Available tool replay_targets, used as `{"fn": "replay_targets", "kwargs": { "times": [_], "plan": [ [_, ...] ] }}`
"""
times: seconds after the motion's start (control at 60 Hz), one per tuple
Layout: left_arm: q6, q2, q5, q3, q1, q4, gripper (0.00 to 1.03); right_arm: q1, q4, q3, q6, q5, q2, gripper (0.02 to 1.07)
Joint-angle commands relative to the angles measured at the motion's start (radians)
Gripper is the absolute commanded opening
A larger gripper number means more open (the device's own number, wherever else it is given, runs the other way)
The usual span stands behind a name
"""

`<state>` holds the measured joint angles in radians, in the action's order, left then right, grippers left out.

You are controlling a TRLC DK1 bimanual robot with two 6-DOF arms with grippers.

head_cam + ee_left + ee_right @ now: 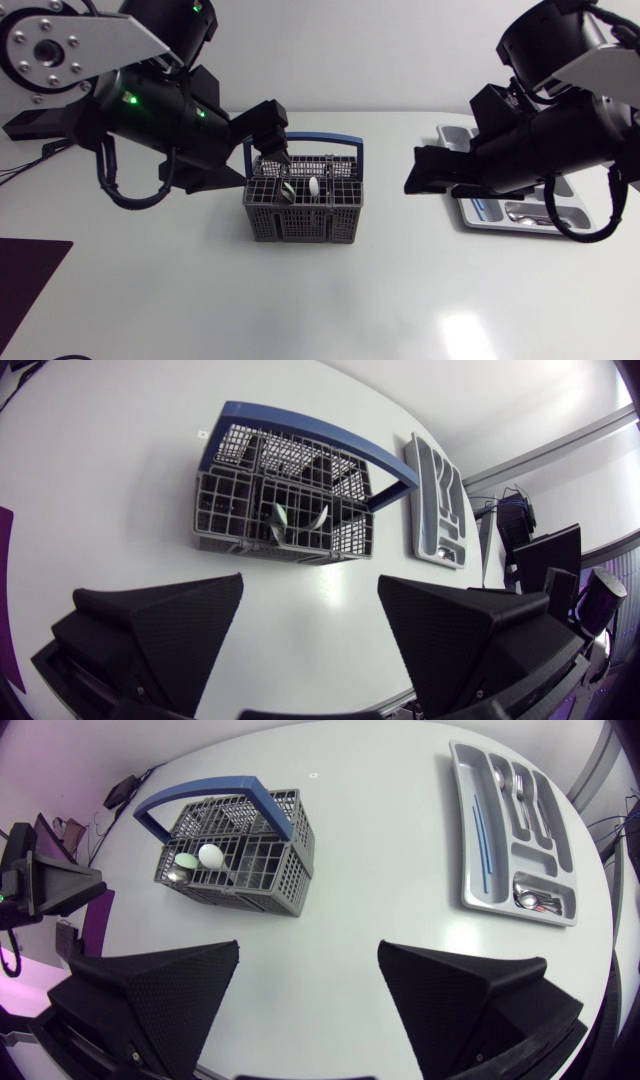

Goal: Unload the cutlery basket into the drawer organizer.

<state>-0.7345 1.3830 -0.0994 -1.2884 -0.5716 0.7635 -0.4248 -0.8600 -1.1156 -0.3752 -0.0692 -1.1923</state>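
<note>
Wedge fingers of the right gripper (310, 970) stood spread with nothing between them, above the table (350, 910) between the basket (290, 885) and the organizer (505, 860). Left gripper (310, 615) was likewise spread and empty, hanging by the blue handle (300, 141) at the basket's left rear corner. Upright at mid-table, the basket held a white spoon (210, 854) and a green spoon (185, 861), bowls up. Well apart to the right, the organizer held forks (520, 790), metal spoons (530, 900) and a blue stick (480, 835).
</note>
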Motion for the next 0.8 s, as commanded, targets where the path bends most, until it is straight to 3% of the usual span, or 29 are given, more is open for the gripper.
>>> {"fn": "replay_targets", "kwargs": {
  "times": [0.0, 0.117, 0.233, 0.617, 0.783],
  "plan": [
    [-0.026, 0.037, -0.025, -0.042, 0.006, 0.023, 0.99, -0.009, -0.037, -0.043, -0.042, -0.006, -0.032, 1.02],
    [0.004, 0.051, -0.017, -0.061, -0.004, 0.054, 0.99, -0.022, -0.047, -0.066, -0.041, -0.018, -0.043, 1.02],
    [0.053, 0.050, 0.041, -0.078, -0.022, 0.054, 0.99, -0.023, -0.085, -0.110, -0.022, -0.047, -0.078, 1.02],
    [0.046, 0.205, 0.027, -0.147, -0.014, 0.106, 0.98, -0.055, -0.119, -0.141, -0.011, -0.046, -0.125, 1.02],
    [0.027, 0.220, 0.035, -0.154, -0.022, 0.102, 0.90, -0.068, -0.114, -0.136, 0.004, -0.034, -0.138, 1.02]
  ]
}}
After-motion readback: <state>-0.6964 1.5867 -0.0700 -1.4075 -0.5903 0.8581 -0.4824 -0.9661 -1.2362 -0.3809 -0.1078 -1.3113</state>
